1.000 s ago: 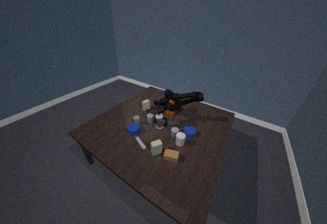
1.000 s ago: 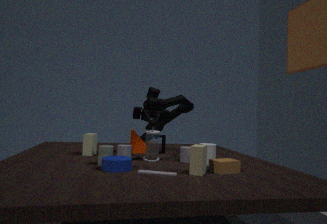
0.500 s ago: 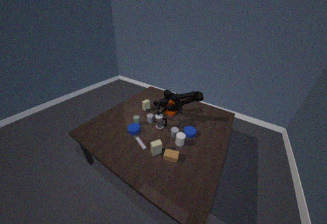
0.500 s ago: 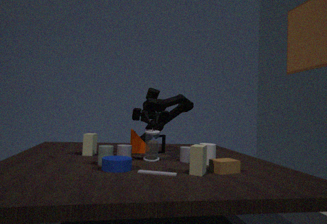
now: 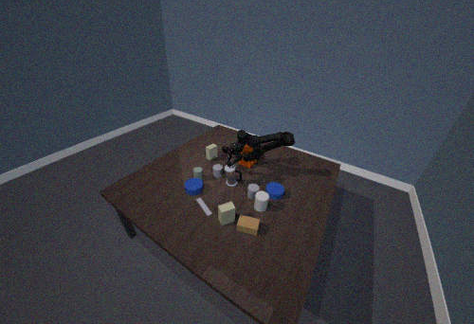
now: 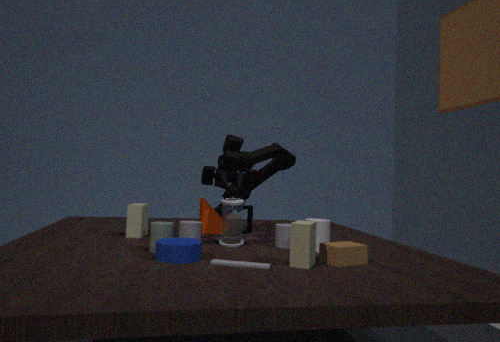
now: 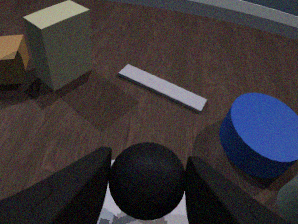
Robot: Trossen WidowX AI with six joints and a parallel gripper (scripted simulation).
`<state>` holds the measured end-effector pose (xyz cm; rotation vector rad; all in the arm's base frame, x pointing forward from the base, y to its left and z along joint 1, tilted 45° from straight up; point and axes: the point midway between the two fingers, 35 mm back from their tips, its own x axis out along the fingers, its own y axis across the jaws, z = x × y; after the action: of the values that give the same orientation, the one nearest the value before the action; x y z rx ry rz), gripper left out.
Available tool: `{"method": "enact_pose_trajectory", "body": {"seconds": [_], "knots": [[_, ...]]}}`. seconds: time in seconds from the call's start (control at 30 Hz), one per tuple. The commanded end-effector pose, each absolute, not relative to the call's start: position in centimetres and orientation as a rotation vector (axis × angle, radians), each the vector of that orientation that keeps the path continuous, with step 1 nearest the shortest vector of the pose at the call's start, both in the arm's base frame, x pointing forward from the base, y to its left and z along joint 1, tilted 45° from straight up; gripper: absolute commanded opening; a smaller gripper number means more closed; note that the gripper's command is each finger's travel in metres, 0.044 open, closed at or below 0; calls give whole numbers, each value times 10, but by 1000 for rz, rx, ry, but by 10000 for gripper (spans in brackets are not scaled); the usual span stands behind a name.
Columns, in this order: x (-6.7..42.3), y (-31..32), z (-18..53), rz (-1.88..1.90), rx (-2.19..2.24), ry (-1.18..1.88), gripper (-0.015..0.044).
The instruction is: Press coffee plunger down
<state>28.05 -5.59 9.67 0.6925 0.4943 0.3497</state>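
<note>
Gripper [image 7: 147, 183] is pinching the black plunger knob [image 7: 147, 177] directly beneath it, so you are working along a vertical axis straight into the coffee press [image 6: 232, 222]. The press is standing upright just behind the white strip [image 6: 240, 264]. You are reading no brands or labels anywhere.

The top view looks down from high and far across the whole table [image 5: 294, 252]; the exterior sits low at table height — both share the clutter; the wrist view peers close past the gripper [image 7: 147, 183].
</note>
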Motion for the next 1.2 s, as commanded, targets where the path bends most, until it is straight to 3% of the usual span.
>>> {"method": "enact_pose_trajectory", "body": {"seconds": [0.0,0.8,1.17], "knots": [[279,-51,92,356,716,514,125],[281,-56,94,350,701,499,125],[281,-56,94,350,701,499,414]]}}
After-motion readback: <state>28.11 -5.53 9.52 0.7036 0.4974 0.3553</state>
